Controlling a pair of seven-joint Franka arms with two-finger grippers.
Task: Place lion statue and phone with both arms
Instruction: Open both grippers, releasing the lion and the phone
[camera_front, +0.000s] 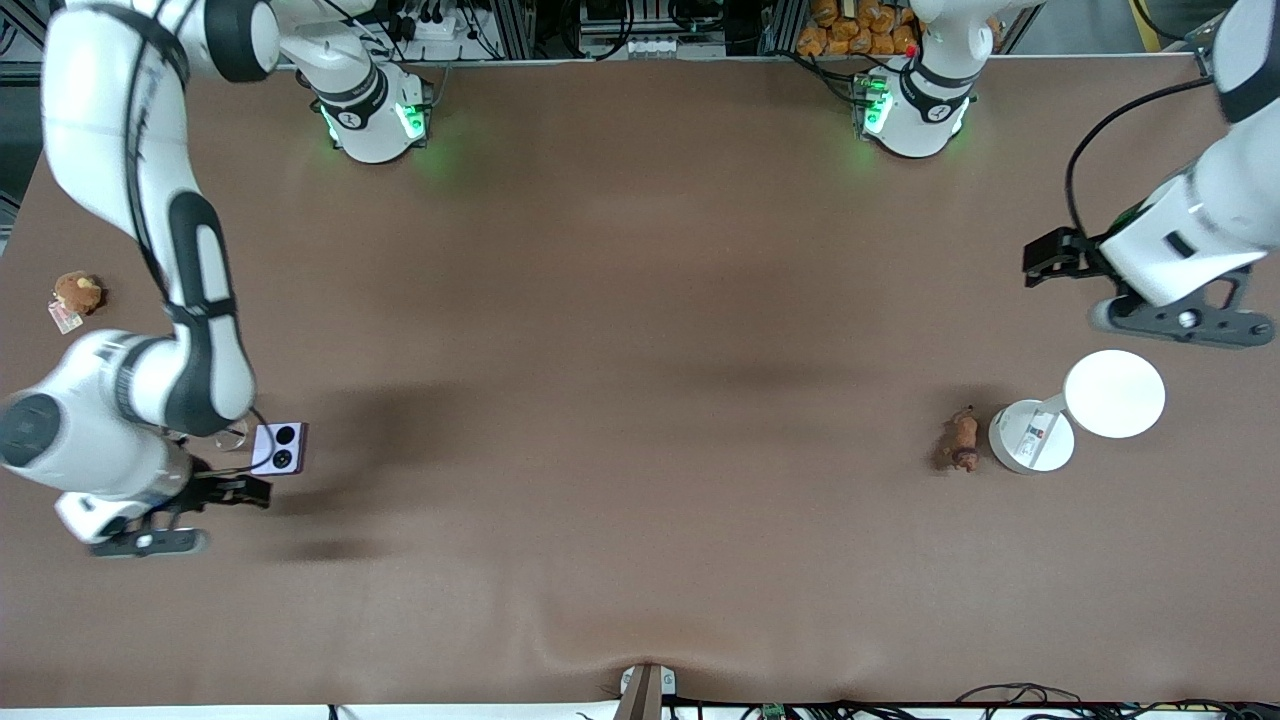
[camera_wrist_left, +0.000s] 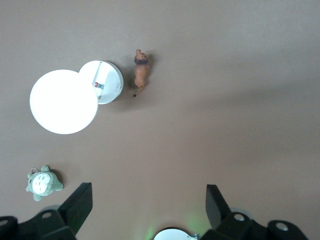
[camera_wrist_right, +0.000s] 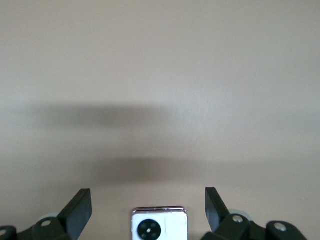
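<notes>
Your right gripper (camera_wrist_right: 148, 210) hangs wide above the phone (camera_front: 279, 448), probably lined up with it; your left gripper (camera_wrist_left: 148, 207), also wide, moves high above bare table.

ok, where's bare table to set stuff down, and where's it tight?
The wide brown table middle is bare, from the phone to the lion statue. It is crowded at the left arm's end: statue beside the white lamp. The open right gripper is over the phone; the open left gripper hangs above bare table.
</notes>
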